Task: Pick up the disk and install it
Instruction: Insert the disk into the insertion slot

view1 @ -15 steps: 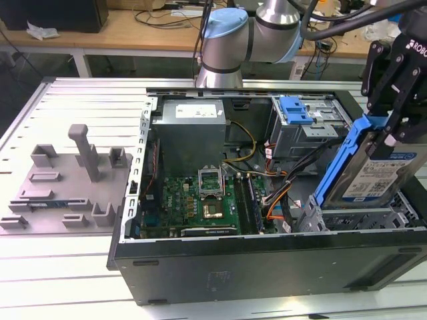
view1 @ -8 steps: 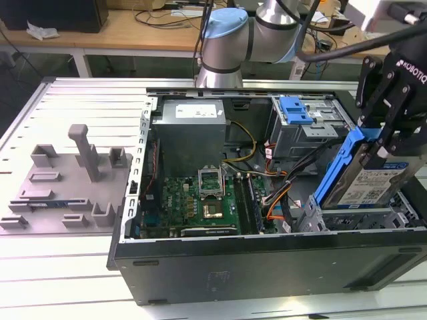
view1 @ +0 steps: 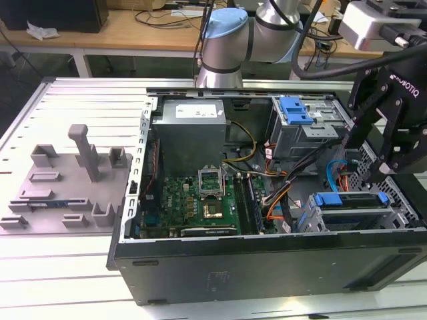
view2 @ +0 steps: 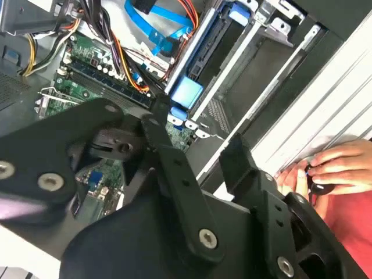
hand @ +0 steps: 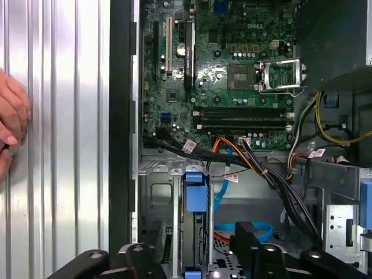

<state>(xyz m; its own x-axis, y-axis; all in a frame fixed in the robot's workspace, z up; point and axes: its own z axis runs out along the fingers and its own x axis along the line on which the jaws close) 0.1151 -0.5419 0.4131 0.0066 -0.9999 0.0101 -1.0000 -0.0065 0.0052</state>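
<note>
Arm [view1: 227, 40] is reached in over the far wall of the computer case [view1: 267, 267]. Gripper [hand: 192, 251] is hung over the case's drive-bay end, pointed down into it. In both wrist views the jaws are seen spread wide, with nothing held.

On the exterior view's left of the case, a gray fixture [view1: 73, 180] is set on the slotted surface [view1: 80, 100]. Bare surface runs along the case's outer wall, and a person's hand [hand: 11, 122] is rested there. Inside the case, cables [hand: 273, 180] are bundled just beside the bay.

The disk [view1: 350, 199] is seated in the lower drive cage at the case's near corner on the exterior view's right, below the jaws. Its blue bracket edge is turned up and its long axis runs along the case's near wall.
</note>
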